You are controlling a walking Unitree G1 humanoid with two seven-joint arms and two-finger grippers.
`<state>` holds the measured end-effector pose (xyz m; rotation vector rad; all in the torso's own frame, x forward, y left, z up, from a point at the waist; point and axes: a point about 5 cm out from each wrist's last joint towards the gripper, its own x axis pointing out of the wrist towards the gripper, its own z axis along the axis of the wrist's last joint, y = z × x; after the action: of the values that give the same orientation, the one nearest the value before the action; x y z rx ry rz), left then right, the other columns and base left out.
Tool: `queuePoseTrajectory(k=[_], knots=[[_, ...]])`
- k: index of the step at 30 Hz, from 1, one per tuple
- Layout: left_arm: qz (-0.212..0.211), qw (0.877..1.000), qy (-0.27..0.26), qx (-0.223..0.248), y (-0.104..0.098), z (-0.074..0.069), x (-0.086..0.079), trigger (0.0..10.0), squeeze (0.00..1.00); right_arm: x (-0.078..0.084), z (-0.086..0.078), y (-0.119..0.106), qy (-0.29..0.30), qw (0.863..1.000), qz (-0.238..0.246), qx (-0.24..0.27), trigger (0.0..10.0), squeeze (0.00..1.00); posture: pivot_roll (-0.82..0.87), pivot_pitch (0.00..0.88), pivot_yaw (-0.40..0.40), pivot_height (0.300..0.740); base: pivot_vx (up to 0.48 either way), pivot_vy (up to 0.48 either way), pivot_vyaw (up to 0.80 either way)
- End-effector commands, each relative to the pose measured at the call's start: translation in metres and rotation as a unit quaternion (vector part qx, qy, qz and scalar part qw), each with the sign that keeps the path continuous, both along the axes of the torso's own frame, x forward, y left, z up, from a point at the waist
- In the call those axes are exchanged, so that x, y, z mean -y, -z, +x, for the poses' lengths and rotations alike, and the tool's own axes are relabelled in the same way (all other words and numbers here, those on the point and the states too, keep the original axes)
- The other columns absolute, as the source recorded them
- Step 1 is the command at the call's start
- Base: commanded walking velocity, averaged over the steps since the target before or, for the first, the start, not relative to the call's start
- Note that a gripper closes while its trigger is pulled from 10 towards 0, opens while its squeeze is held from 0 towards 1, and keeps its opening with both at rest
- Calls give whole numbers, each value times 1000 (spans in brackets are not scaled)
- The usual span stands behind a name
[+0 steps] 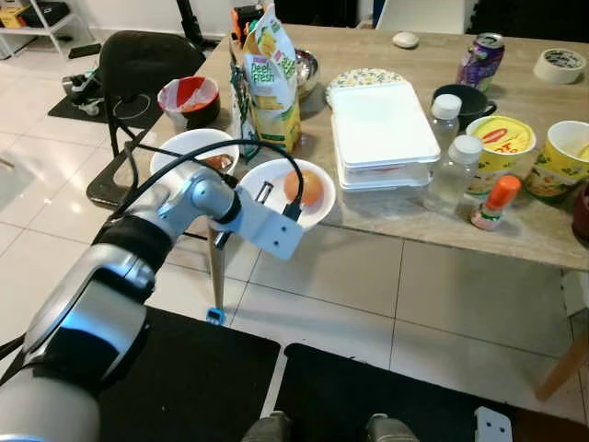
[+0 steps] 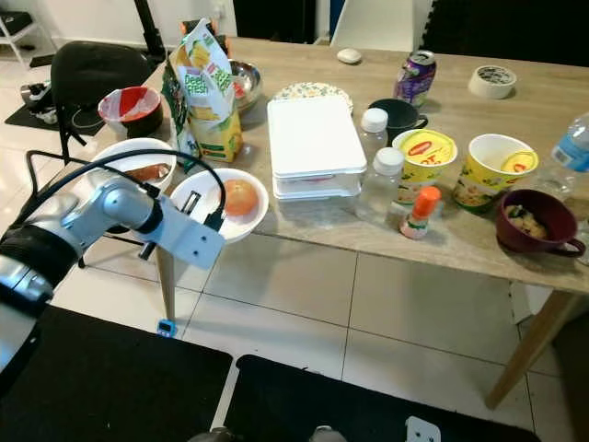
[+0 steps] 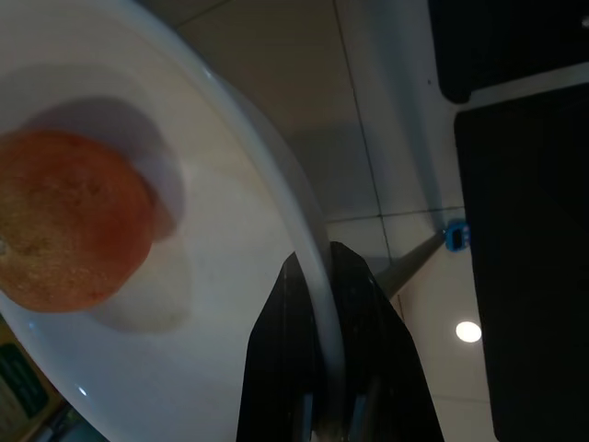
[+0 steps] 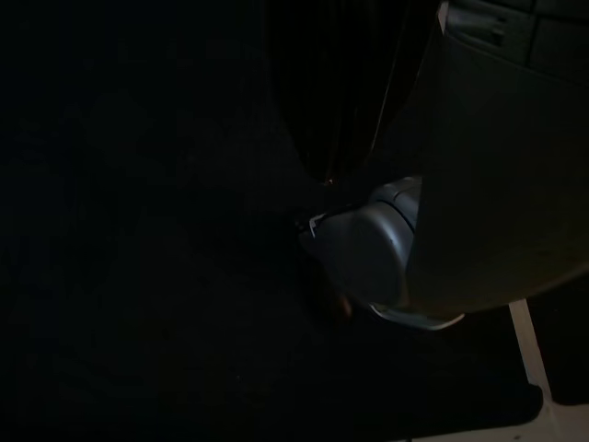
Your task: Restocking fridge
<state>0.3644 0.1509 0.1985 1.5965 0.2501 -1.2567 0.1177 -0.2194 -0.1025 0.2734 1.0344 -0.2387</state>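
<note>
A white bowl [image 1: 319, 213] with an orange fruit [image 1: 303, 188] in it sits at the table's front left corner. My left gripper [image 1: 261, 193] reaches in from the left and is shut on the bowl's near-left rim, one finger inside and one outside. In the left wrist view the two black fingers [image 3: 276, 368] pinch the bowl rim [image 3: 317, 249], and the orange fruit [image 3: 69, 221] lies deeper in the bowl. The right wrist view is very dark, with a grey part of my body faintly visible.
Behind the held bowl stand a second white bowl [image 1: 189, 147] with food, a red-lined bowl [image 1: 189, 97] and a yellow-green pack [image 1: 271, 83]. Stacked white containers [image 1: 382, 129], clear bottles [image 1: 456, 170] and yellow cups [image 1: 502, 147] lie to the right. A black chair [image 1: 147, 64] is at left.
</note>
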Motion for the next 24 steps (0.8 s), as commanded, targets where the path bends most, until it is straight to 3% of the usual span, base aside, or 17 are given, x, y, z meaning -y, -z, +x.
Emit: queuePoseTrajectory(k=[1,10,24], knots=[[22,999,-14,-25,8,-7,-12,10000,0,-4,-9,4,-1,1000,8,-20,10000,0,-30,139,58,740,0,0,0],[-4,1000,-7,4,11,-29,-1,10000,0,-4,-4,2,-5,1000,7,-16,10000,0,-13,133,48,740,0,0,0],[-51,998,-29,13,46,-70,12,10000,0,-4,-3,2,-12,1000,7,-18,10000,0,12,138,43,740,0,0,0]])
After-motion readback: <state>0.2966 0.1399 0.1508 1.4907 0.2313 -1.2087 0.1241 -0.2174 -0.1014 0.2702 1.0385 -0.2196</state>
